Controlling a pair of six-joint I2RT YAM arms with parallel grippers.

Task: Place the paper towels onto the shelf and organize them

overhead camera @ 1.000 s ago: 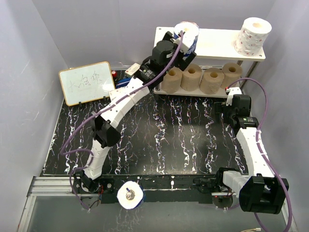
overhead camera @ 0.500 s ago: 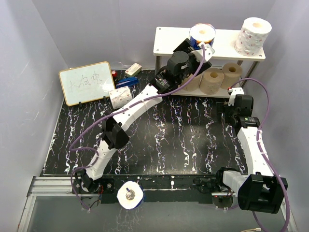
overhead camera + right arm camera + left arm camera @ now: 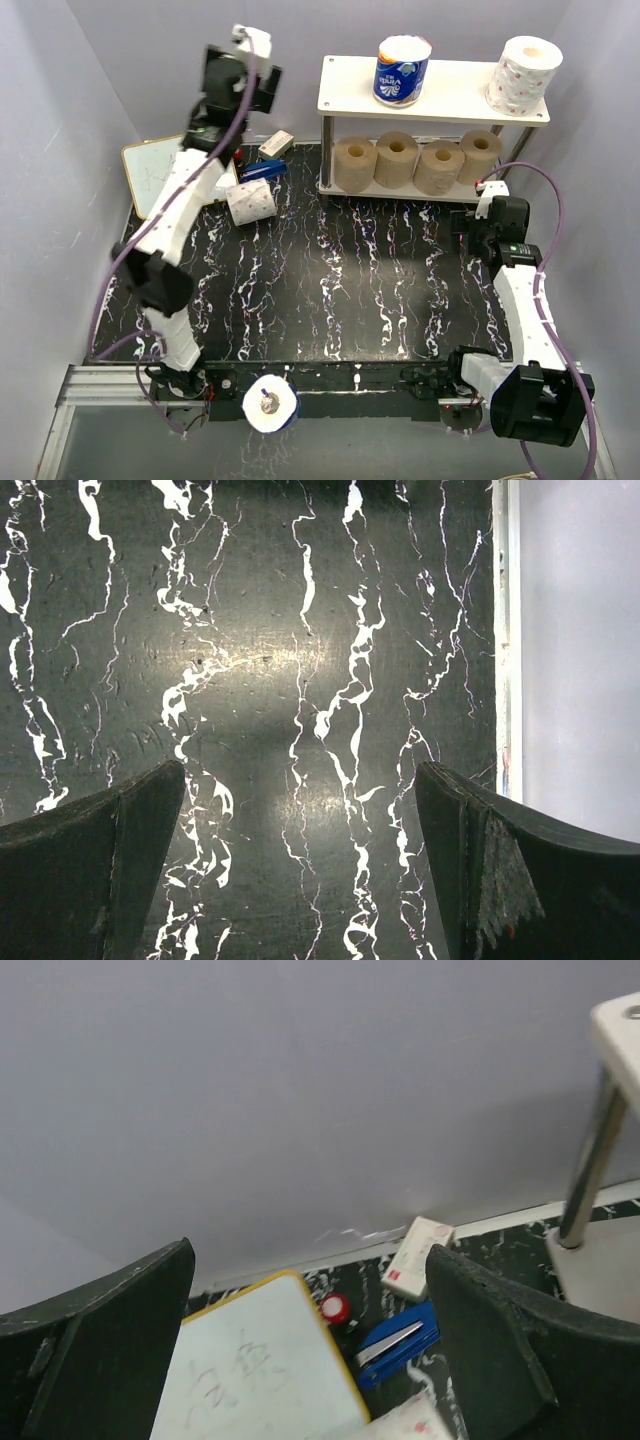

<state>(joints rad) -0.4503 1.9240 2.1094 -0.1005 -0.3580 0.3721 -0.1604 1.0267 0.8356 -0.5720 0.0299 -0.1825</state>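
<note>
The shelf (image 3: 460, 88) stands at the back right. On its top board a blue-wrapped paper towel (image 3: 402, 68) stands upright, with a white patterned roll (image 3: 525, 70) at the right end. Several tan rolls (image 3: 396, 160) line the lower board. Another white roll (image 3: 250, 201) lies on the table by the whiteboard, its edge (image 3: 405, 1427) showing in the left wrist view. My left gripper (image 3: 240, 92) (image 3: 308, 1260) is raised high at the back left, open and empty. Down by the shelf's right front leg, the right gripper (image 3: 468, 232) (image 3: 300, 770) hangs open over bare table.
A framed whiteboard (image 3: 160, 170) (image 3: 260, 1370) leans at the back left. Beside it lie a blue stapler (image 3: 400, 1338), a red cap (image 3: 335, 1308) and a small white box (image 3: 418, 1256). One more roll (image 3: 271, 403) sits on the front rail. A shelf leg (image 3: 590, 1160) is on the right.
My left arm has let go of the blue-wrapped roll on the top board and swung up and left, away from the shelf. The right arm has stayed still.
</note>
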